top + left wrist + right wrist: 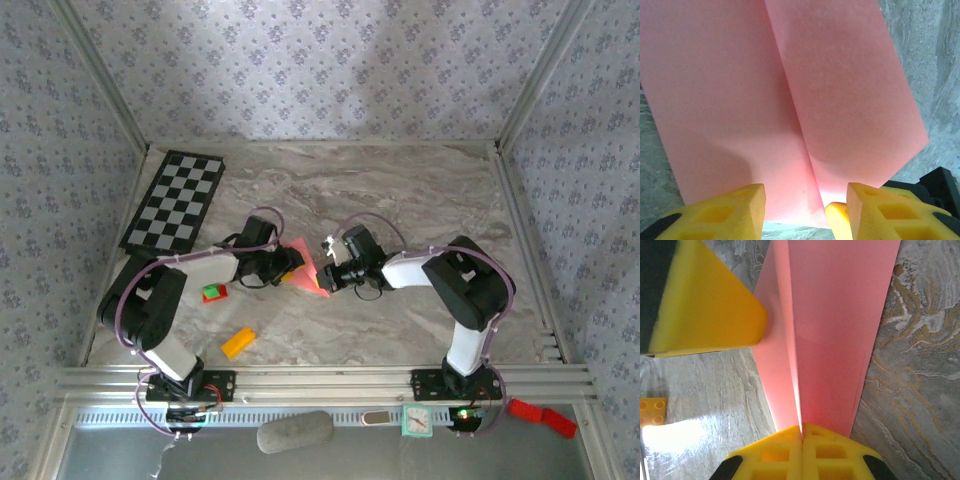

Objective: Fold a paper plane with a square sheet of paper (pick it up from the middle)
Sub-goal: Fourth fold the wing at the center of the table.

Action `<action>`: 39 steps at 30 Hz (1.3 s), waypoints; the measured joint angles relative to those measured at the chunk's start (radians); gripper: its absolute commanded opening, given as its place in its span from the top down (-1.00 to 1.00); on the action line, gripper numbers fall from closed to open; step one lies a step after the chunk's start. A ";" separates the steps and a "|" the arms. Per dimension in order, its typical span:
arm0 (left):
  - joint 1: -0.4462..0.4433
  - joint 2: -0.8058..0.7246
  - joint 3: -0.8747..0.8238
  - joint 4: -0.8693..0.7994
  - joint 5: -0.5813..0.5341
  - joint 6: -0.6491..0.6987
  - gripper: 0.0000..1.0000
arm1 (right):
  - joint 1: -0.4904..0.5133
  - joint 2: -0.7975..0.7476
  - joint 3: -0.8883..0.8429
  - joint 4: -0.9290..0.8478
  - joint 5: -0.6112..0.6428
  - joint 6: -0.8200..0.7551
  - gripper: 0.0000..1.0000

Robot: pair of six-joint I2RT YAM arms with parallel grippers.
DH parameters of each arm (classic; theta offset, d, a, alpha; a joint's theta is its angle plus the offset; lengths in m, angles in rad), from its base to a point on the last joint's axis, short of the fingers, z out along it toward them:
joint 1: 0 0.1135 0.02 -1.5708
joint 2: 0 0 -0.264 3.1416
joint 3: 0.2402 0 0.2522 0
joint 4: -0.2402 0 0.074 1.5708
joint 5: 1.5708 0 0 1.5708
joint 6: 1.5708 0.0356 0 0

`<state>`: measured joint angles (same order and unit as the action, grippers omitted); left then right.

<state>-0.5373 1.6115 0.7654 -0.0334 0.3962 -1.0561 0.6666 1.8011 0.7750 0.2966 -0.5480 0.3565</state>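
Salmon-pink paper (306,270), centre-creased, mid-fold: my right claw (802,432) pinches the crease; left claw (806,200) half-open (one finger against a flap). Next, I judge: flatten the wing fold.

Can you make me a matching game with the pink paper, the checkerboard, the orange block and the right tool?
Things: 1 pink paper; 2 checkerboard; 3 orange block; 4 right tool.
Matches: A far back on the left; B pinched shut on the paper; C lying flat near the front; D creased down the middle.
Pairs: 1-D, 2-A, 3-C, 4-B.
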 measured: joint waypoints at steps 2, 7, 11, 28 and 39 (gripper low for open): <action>-0.002 0.000 0.001 0.000 0.000 0.010 0.01 | -0.006 0.000 0.000 0.006 -0.013 0.011 0.92; -0.006 0.012 0.011 0.000 0.000 0.028 -0.06 | -0.019 0.007 0.000 0.023 -0.033 0.028 0.91; -0.009 0.016 0.016 -0.003 0.001 0.039 -0.10 | -0.021 0.018 0.000 0.026 -0.044 0.036 0.91; -0.022 0.071 0.095 -0.116 -0.030 0.042 -0.14 | -0.025 0.028 0.000 0.026 -0.054 0.044 0.89; -0.035 0.101 0.142 -0.177 -0.058 0.023 -0.17 | -0.028 0.028 0.000 0.026 -0.055 0.047 0.83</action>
<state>-0.5720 1.7123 0.9077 -0.2100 0.3378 -1.0336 0.6388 1.8294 0.7750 0.3222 -0.6033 0.4038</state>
